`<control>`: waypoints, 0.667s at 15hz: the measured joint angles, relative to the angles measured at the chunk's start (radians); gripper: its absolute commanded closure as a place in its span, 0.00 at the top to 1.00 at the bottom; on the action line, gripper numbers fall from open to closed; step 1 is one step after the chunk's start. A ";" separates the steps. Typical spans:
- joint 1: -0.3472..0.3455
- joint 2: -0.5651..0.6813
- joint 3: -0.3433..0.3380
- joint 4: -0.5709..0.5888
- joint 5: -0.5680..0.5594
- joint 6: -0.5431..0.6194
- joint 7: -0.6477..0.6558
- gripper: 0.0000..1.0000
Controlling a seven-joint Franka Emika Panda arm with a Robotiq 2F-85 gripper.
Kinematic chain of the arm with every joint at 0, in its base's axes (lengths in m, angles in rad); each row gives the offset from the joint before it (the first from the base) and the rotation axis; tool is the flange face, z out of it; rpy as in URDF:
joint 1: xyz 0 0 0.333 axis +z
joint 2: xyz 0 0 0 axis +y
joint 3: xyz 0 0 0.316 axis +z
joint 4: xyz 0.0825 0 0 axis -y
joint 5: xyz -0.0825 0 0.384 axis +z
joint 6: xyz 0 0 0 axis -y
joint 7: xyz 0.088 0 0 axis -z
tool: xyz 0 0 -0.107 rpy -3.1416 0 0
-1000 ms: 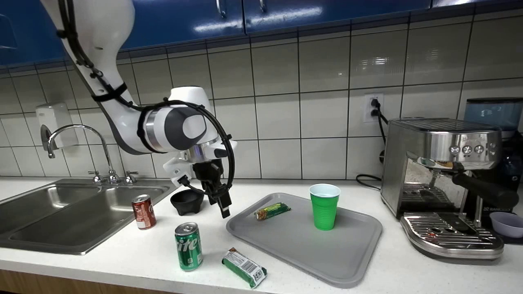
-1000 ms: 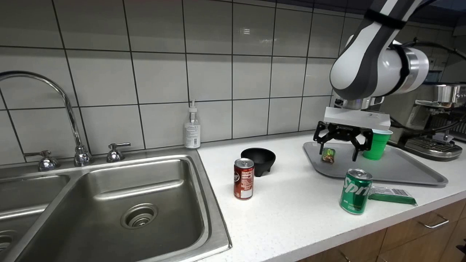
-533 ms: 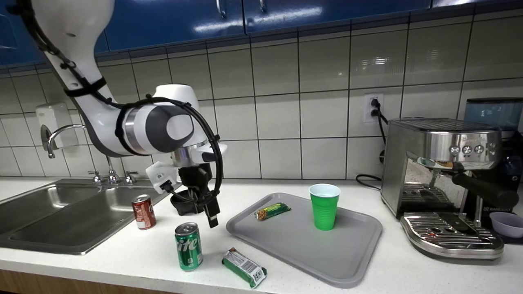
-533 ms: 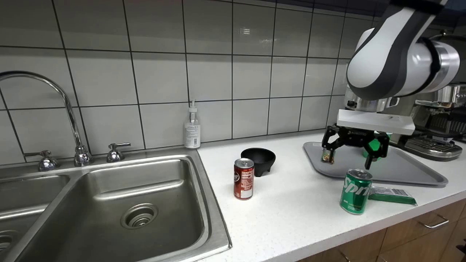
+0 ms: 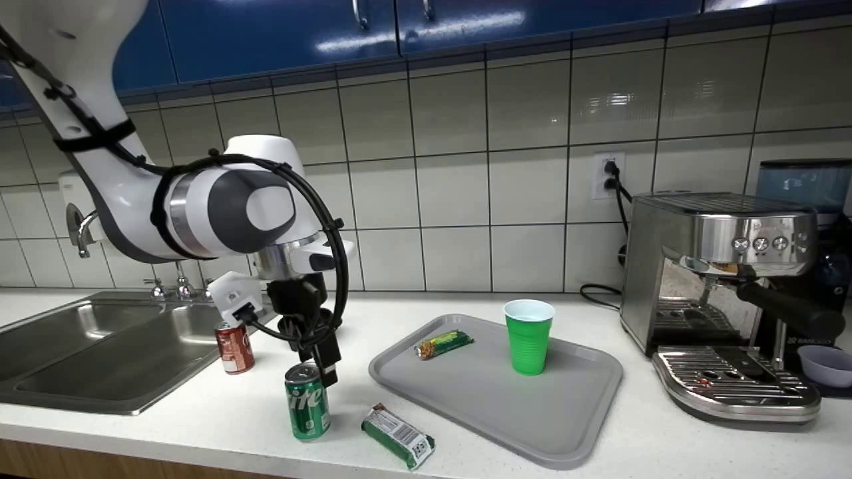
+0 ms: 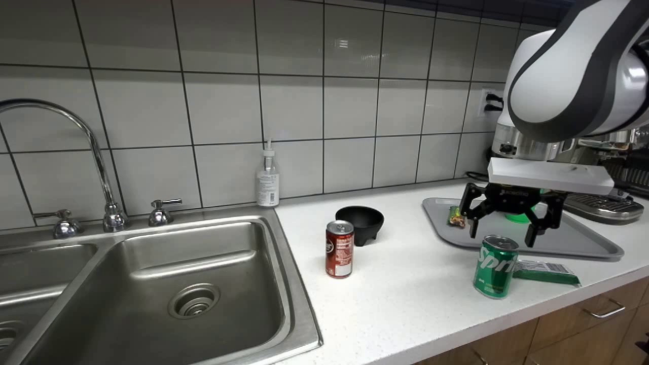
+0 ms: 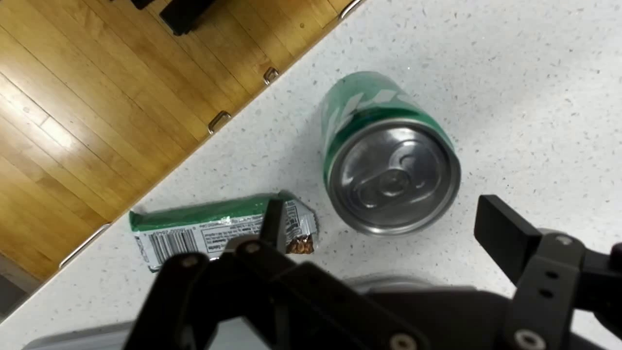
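I had the gripper (image 6: 502, 236) hanging over the counter (image 6: 400, 299) with its jaws spread wide. The Sprite can (image 7: 394, 177) stood upright on the counter, near the fingertips (image 7: 505, 238). In the wrist view it sat between them from side to side, but its lid lay mostly up the picture from the straight line that joined them. White counter showed between each finger and the can there, so I took them to be apart. In an exterior view a finger ended right by the can's rim; I couldn't tell whether the tips were level with the lid or above it.

The green-wrapped snack bar (image 5: 398, 436) lay flat near the can, alongside the grey tray (image 5: 506, 412), barcode up; from the wrist camera one finger covered part of it. On the tray were a second snack bar (image 5: 444, 344), in green and yellow, and an upright green plastic cup (image 5: 529, 346). Over towards the sink (image 6: 296, 294), well apart from the gripper, stood a red soda can (image 6: 339, 251), with a black footed bowl (image 6: 362, 223) near it.
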 measured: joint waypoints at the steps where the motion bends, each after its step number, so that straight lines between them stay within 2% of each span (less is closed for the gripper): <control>1: -0.007 -0.008 0.008 -0.010 0.000 -0.002 0.000 1.00; 10: -0.051 -0.042 0.077 -0.041 0.005 -0.027 0.000 1.00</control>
